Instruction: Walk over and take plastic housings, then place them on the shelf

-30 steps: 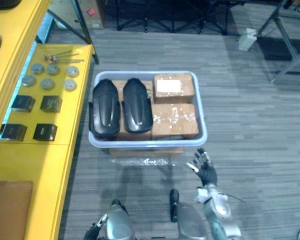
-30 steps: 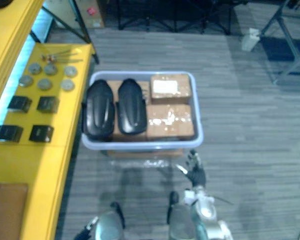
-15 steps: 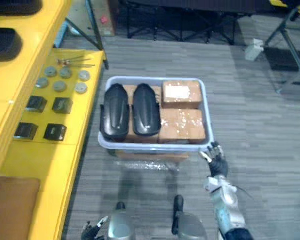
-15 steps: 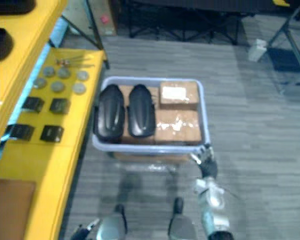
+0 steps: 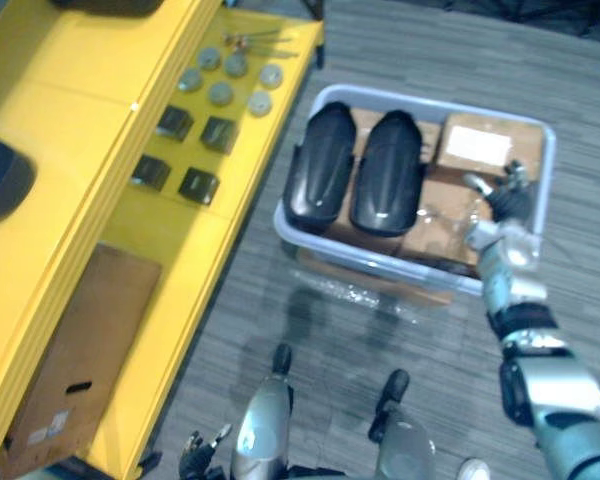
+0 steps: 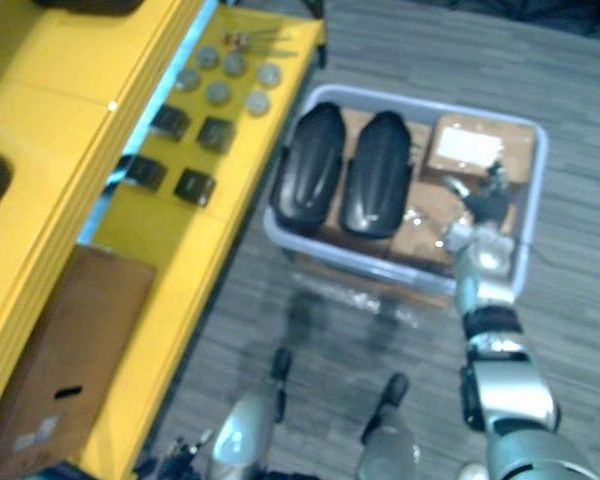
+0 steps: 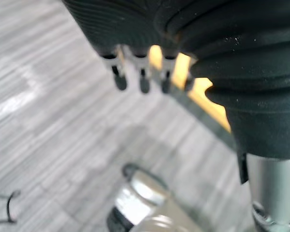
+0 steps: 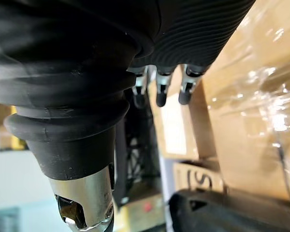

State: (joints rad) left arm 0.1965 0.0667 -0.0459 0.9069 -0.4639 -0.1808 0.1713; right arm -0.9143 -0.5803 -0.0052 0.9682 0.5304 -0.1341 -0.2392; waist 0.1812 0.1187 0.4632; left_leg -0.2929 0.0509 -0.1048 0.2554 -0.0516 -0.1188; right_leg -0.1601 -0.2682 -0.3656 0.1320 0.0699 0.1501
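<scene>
Compared with half a second ago, the right hand [image 5: 505,195] is no longer waiting short of the pale blue plastic bin [image 5: 410,101]. It is now hovering over the film-wrapped brown cardboard boxes [image 5: 430,215] inside, fingers spread and gripping nothing. The camera is also swinging toward the yellow metal shelf [image 5: 80,130].

Both glossy black plastic housings [image 5: 320,180] [image 5: 387,185] are lying side by side in the bin's shelf-side half, untouched. I judge the walk to be nearly over, with the taking and shelving still waiting.

The left hand [image 7: 144,77] is hanging low over the floor, fingers relaxed and empty.

On the shelf's upper level a dark rounded object [image 5: 0,175] is sitting; I cannot tell whether it is a housing.

One box is carrying a white label [image 5: 480,145] whose print is too small to read.
</scene>
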